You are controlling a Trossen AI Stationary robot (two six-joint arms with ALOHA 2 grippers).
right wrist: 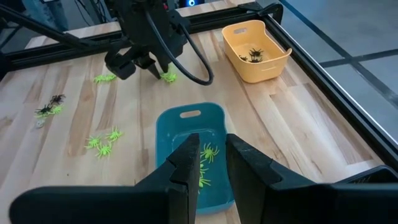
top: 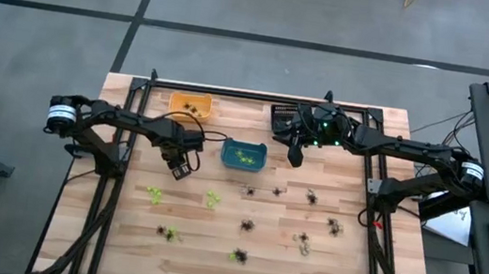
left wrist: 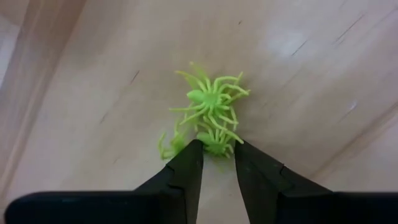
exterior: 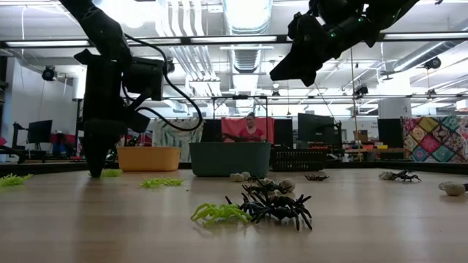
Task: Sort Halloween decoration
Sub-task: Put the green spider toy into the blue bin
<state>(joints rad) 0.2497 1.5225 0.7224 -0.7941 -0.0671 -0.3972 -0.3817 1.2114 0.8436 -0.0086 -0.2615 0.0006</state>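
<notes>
Halloween decoration: small plastic spiders scattered over the wooden table. A lime-green cluster lies on the wood directly at the tips of the left gripper; in the left wrist view the two dark fingers stand slightly apart with one green spider lying partly between their tips, not visibly clamped. In the high view the left gripper sits over the left part of the table, just in front of the orange bin, and in the low view it reaches down to the tabletop beside green spiders.

Further green spiders lie near the table's middle, and black spiders are spread across the right half; a green and a black one lie tangled closest to the low camera.

The teal bin holds several lime-green spiders; the orange bin contains dark spiders. A black bin stands at the far edge, partly covered by the right arm.

The right gripper hangs raised to the right of the teal bin, its fingers parted and holding nothing. A person shows in the room beyond the table.
</notes>
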